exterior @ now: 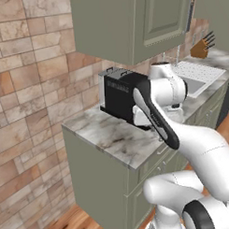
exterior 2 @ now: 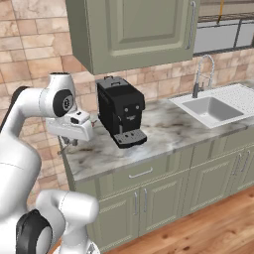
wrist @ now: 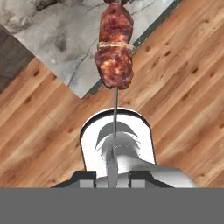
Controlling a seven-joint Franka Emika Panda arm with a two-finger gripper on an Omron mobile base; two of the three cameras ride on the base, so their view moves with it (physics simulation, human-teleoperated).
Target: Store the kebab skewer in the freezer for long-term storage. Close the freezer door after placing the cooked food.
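The kebab skewer (wrist: 115, 48) hangs straight ahead of the hand, dark red-brown meat chunks on a thin metal stick. My gripper (wrist: 113, 177) is shut on the stick's near end, one dark fingertip on each side. Below the meat lie a corner of the marble counter (wrist: 57, 39) and the wood floor (wrist: 183, 87). In the right base view the gripper (exterior 2: 68, 142) points down at the counter's left end, beside the black coffee machine (exterior 2: 120, 114). The freezer and the freezer door are out of view.
The coffee machine (exterior: 118, 95) stands on the marble counter (exterior: 112, 135) under a green wall cabinet (exterior 2: 134, 30). A sink (exterior 2: 211, 109) with a tap lies to the right. A knife block (exterior: 200, 48) stands far back. A brick wall closes the left side.
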